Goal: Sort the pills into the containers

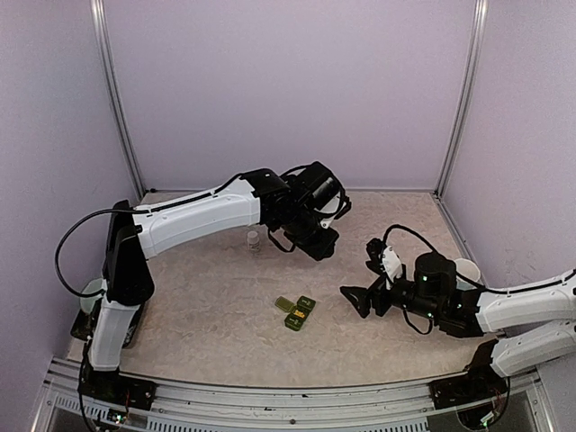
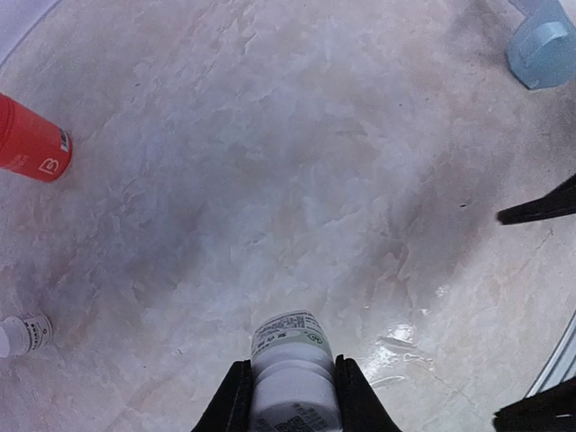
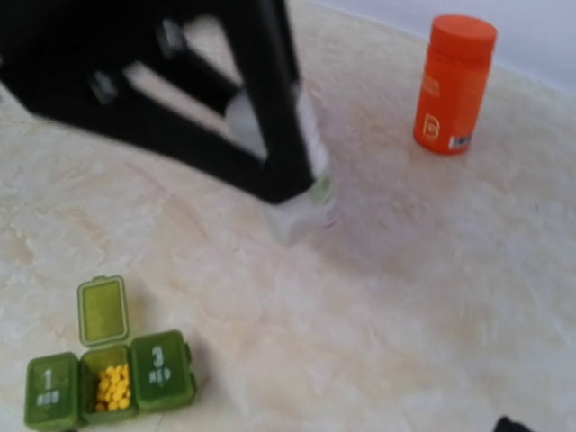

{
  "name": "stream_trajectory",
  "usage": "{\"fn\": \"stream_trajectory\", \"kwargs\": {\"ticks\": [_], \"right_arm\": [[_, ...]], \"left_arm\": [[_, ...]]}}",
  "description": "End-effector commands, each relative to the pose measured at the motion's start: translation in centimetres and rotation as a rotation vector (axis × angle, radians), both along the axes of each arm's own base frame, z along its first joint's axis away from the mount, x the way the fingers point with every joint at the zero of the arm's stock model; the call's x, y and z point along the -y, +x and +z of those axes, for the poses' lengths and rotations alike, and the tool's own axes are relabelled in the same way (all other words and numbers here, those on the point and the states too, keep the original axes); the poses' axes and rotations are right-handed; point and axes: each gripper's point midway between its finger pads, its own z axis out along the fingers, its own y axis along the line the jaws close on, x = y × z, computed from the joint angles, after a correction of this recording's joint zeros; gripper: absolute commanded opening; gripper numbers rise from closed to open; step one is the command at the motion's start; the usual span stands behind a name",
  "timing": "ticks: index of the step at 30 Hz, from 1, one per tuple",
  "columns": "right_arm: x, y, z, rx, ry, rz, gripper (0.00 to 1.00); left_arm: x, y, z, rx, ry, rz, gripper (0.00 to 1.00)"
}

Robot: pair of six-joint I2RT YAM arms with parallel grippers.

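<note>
Here, left arm (image 1: 193,218) stretched forward, fingers (image 2: 232,400) clamping white bottle (image 2: 290,360).

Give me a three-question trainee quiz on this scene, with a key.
1. True or false: the left gripper is shut on a white bottle.
2. Which compartment of the green strip has its lid up? A) 1 B) the middle one C) 3
3. Fill in: the pills in it are ___.
Key: 1 true; 2 B; 3 yellow.
</note>
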Motion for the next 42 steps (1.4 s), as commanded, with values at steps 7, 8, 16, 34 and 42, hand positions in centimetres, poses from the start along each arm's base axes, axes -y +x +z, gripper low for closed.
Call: {"fn": "stream_trajectory", "kwargs": {"ticks": [7, 8, 16, 34, 42], "right_arm": [[-1.0, 0.8, 2.6, 0.279, 0.02, 0.042, 0.99], [-1.1, 0.8, 2.7, 0.294, 0.021, 0.044, 0.99], [-2.0, -0.5, 4.5, 0.448, 0.107, 0.127, 0.94], [-2.3, -0.4, 5.9, 0.589, 0.165, 0.11, 0.76], [-3.4, 0.2, 5.3, 0.577, 0.148, 0.125, 0.68]], "left_arm": [[1.3, -4.1, 5.7, -0.021, -0.099, -0.069, 0.22], [1.3, -4.3, 5.8, -0.023, -0.099, -0.07, 0.22], [2.0, -5.4, 6.6, -0.05, -0.15, -0.093, 0.22], [2.9, -6.8, 7.9, -0.101, -0.228, -0.122, 0.22], [3.0, -7.0, 8.2, -0.105, -0.237, -0.121, 0.22]]}}
